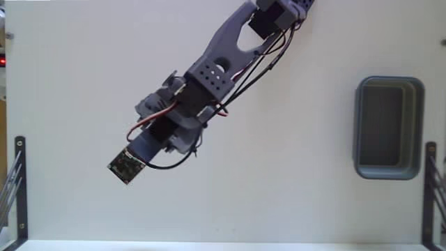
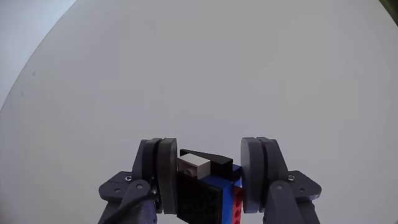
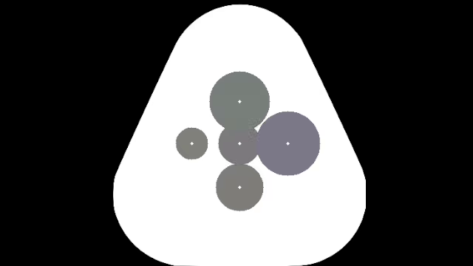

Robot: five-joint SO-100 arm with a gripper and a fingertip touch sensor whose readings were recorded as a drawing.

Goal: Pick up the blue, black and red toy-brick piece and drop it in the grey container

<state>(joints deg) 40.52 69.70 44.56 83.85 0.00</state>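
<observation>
Arm over a white table, claw pinching the toy-brick piece, tray off to the right.

In the fixed view, going left to right: a dark metal bracket [image 1: 19, 183] stands at the table's left edge; then comes the grey printed arm [image 1: 216, 59], reaching down from the top, with a small circuit board [image 1: 124, 166] at its lower tip; the claw itself is hidden beneath it there. The grey container [image 1: 388, 127] lies well apart near the right edge, seemingly with nothing inside, though its dark interior is hard to read. In the wrist view the claw [image 2: 208, 171] has its two round pads pressed against the toy-brick piece [image 2: 205, 186], left pad on the black side, right pad beside the blue and red bricks, with a small white brick on top. No brand, label or lettering is readable.
</observation>
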